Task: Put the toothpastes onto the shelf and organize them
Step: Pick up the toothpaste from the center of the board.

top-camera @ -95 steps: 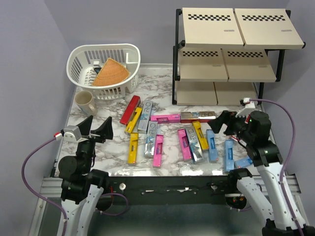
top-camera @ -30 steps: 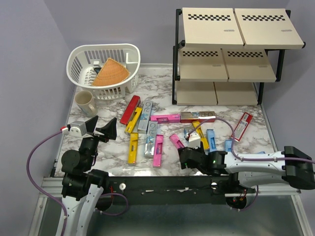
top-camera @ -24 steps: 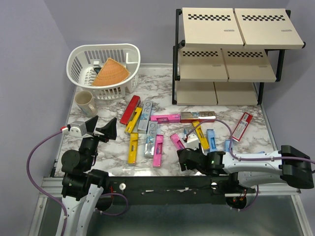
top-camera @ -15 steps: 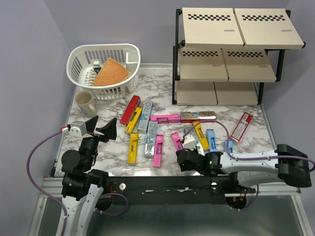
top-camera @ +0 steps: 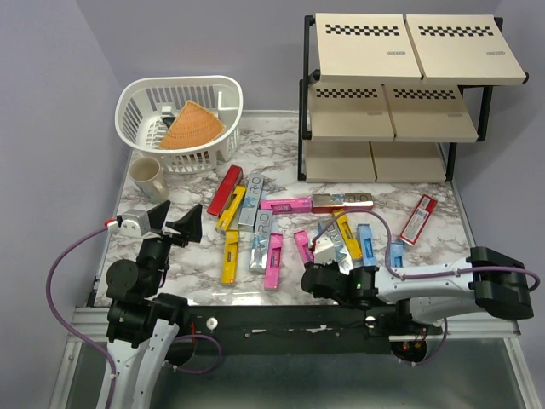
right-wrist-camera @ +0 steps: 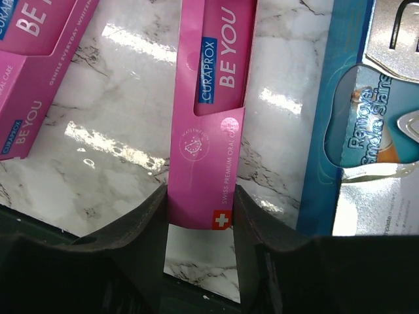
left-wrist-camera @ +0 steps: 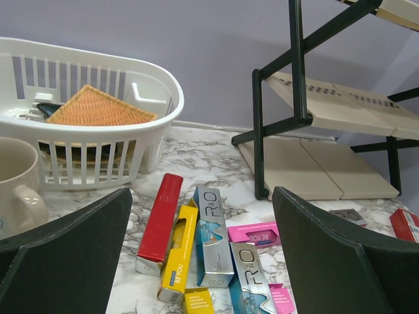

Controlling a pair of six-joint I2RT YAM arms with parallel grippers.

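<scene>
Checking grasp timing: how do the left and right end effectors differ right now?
The left end effector has jaws spread wide, nothing between; the right end effector grips the end of a pink Curaprox carton. The left sits raised at the left of the marble table; the right lies low at its near edge. Both are black.

At the far-left corner of my marble counter point(top-camera: 272, 162) I see a white plastic basket point(top-camera: 197, 153) holding a woven orange wedge point(top-camera: 189, 126). A cream mug point(top-camera: 146, 177) stands upright just beside the basket's near side.
</scene>
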